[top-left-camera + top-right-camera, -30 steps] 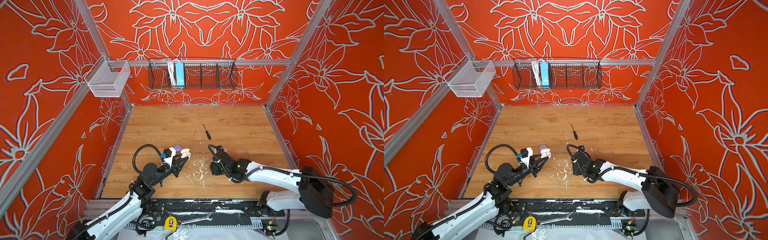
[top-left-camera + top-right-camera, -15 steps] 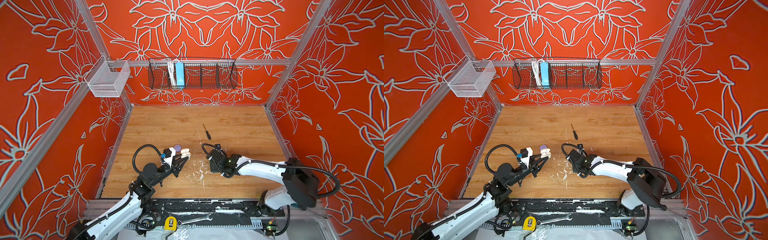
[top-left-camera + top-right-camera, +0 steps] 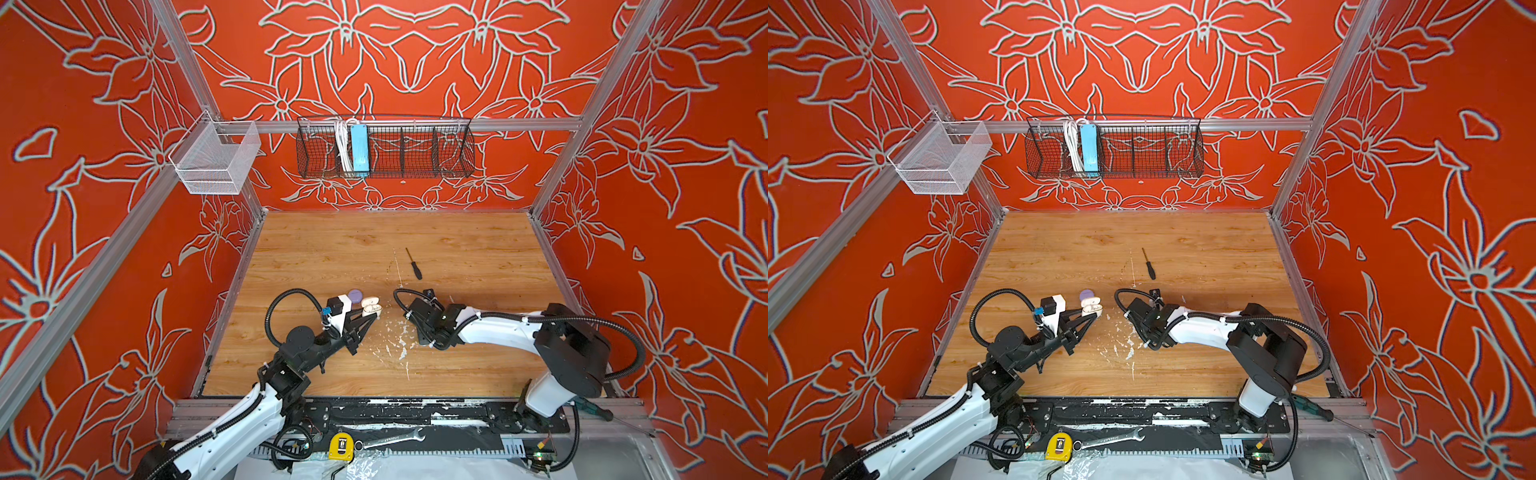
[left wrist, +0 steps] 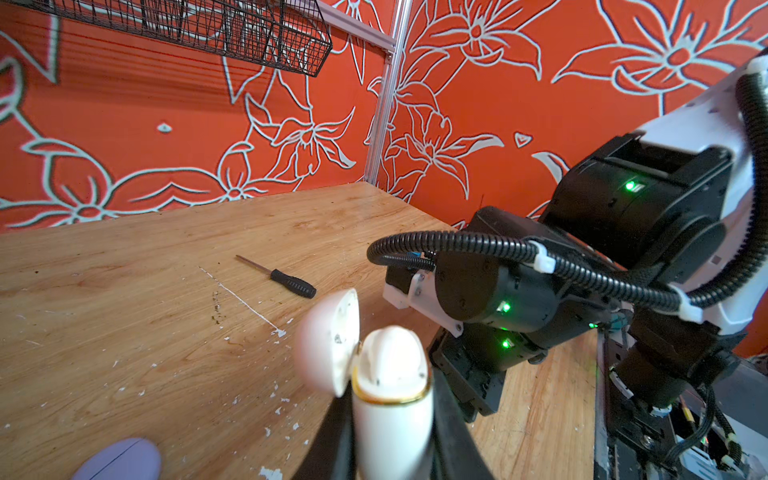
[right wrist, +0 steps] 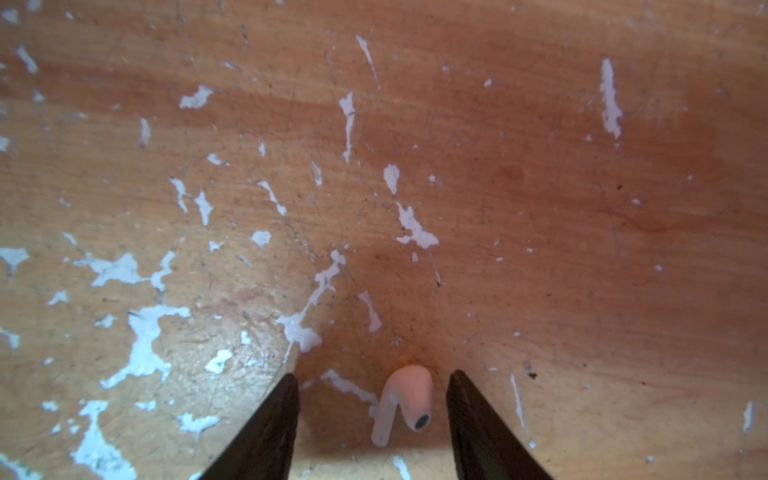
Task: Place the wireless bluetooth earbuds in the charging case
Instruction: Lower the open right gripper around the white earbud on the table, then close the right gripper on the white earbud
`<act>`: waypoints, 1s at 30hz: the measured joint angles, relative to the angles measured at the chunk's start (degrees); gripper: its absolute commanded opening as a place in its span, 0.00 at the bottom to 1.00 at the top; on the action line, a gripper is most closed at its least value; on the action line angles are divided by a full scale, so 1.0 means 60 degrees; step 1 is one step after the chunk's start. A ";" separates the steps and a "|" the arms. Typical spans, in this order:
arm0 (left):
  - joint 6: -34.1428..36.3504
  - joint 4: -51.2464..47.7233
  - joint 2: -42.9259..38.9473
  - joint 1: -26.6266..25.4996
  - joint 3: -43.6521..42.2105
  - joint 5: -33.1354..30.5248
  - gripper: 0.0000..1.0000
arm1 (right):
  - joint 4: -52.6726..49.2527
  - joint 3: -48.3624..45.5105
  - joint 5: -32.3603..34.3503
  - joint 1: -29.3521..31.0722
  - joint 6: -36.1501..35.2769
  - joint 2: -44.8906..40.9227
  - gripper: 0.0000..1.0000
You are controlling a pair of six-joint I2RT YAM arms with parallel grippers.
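Observation:
My left gripper [image 4: 392, 415] is shut on the cream-white charging case [image 4: 390, 365], held just above the table with its lid [image 4: 328, 340] swung open. What sits in its wells is too blurred to tell. In both top views that case [image 3: 371, 306] [image 3: 1091, 308] shows at the left fingertips. One cream-white earbud [image 5: 405, 395] lies on the wood between the spread fingers of my right gripper [image 5: 372, 374], touching neither finger. From above, the right wrist [image 3: 432, 322] points down and hides those fingers and the earbud.
A shut lavender case [image 3: 355, 295] [image 4: 120, 459] rests just behind the held case. A black screwdriver [image 3: 414, 265] lies further back. White paint flecks [image 3: 401, 353] mark the wood between the arms. A wire basket [image 3: 384, 147] hangs on the back wall.
The right arm has swung left toward the middle of the table, its elbow folding in. The left arm and the case it holds have stayed put.

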 measured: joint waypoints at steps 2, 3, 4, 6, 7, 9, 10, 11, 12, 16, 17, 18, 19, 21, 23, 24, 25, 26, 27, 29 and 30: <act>0.0000 0.0000 0.0000 0.0000 0.0000 -0.0004 0.00 | 0.0007 0.0000 0.0000 -0.0007 0.0000 0.0000 0.58; 0.0000 0.0000 0.0000 0.0000 0.0000 -0.0004 0.00 | 0.0015 0.0000 -0.0004 -0.0011 0.0000 0.0000 0.58; 0.0000 0.0000 0.0000 0.0000 0.0000 -0.0004 0.00 | 0.0022 -0.0004 -0.0007 -0.0025 0.0000 0.0000 0.57; 0.0000 0.0000 0.0000 0.0000 0.0000 -0.0004 0.00 | 0.0055 -0.0011 -0.0022 -0.0047 0.0000 0.0000 0.56; 0.0000 0.0000 0.0000 0.0000 0.0000 -0.0004 0.00 | 0.0106 -0.0025 -0.0040 -0.0073 0.0000 0.0000 0.55; 0.0000 0.0000 0.0000 0.0000 0.0000 -0.0004 0.00 | 0.0219 -0.0087 -0.0069 -0.0087 -0.0011 0.0000 0.52; 0.0000 0.0000 0.0000 0.0000 0.0000 -0.0004 0.00 | 0.0291 -0.0117 -0.0073 -0.0087 -0.0007 -0.0011 0.50; 0.0000 0.0000 0.0000 0.0000 0.0000 -0.0004 0.00 | 0.0342 -0.0146 -0.0076 -0.0091 -0.0015 -0.0018 0.49; 0.0000 0.0000 0.0000 0.0000 0.0000 0.0000 0.00 | 0.0404 -0.0178 -0.0080 -0.0106 -0.0007 -0.0033 0.46; 0.0000 0.0000 0.0000 0.0000 0.0000 -0.0004 0.00 | 0.0696 -0.0372 -0.0091 -0.0146 0.0036 -0.0127 0.42; 0.0000 0.0000 0.0000 0.0000 0.0000 -0.0004 0.00 | 0.0732 -0.0408 -0.0095 -0.0149 0.0036 -0.0157 0.42; 0.0000 0.0000 -0.0011 0.0000 0.0000 -0.0004 0.00 | 0.0794 -0.0455 -0.0095 -0.0164 0.0040 -0.0186 0.41; 0.0000 -0.0004 -0.0018 0.0000 0.0000 -0.0004 0.00 | 0.0834 -0.0492 -0.0095 -0.0171 0.0040 -0.0215 0.40; 0.0000 -0.0004 -0.0044 0.0000 0.0000 -0.0007 0.00 | 0.0867 -0.0550 -0.0095 -0.0193 0.0044 -0.0262 0.39; 0.0000 -0.0004 -0.0066 0.0000 0.0000 -0.0007 0.00 | 0.0907 -0.0586 -0.0091 -0.0197 0.0047 -0.0280 0.37; 0.0000 -0.0004 -0.0073 0.0000 0.0000 -0.0007 0.00 | 0.0936 -0.0594 -0.0095 -0.0197 0.0051 -0.0280 0.36; 0.0000 -0.0004 -0.0084 0.0000 0.0000 -0.0007 0.00 | 0.0954 -0.0597 -0.0095 -0.0197 0.0055 -0.0280 0.35; 0.0000 -0.0004 -0.0091 0.0000 0.0000 -0.0007 0.00 | 0.0980 -0.0608 -0.0095 -0.0197 0.0062 -0.0280 0.35; 0.0000 -0.0004 -0.0091 0.0000 0.0000 -0.0007 0.00 | 0.1020 -0.0627 -0.0091 -0.0197 0.0073 -0.0280 0.34; 0.0000 -0.0004 -0.0087 0.0000 0.0000 -0.0007 0.00 | 0.1071 -0.0645 -0.0091 -0.0204 0.0084 -0.0284 0.32; 0.0000 -0.0004 -0.0091 0.0000 0.0000 -0.0007 0.00 | 0.1096 -0.0656 -0.0091 -0.0215 0.0098 -0.0288 0.31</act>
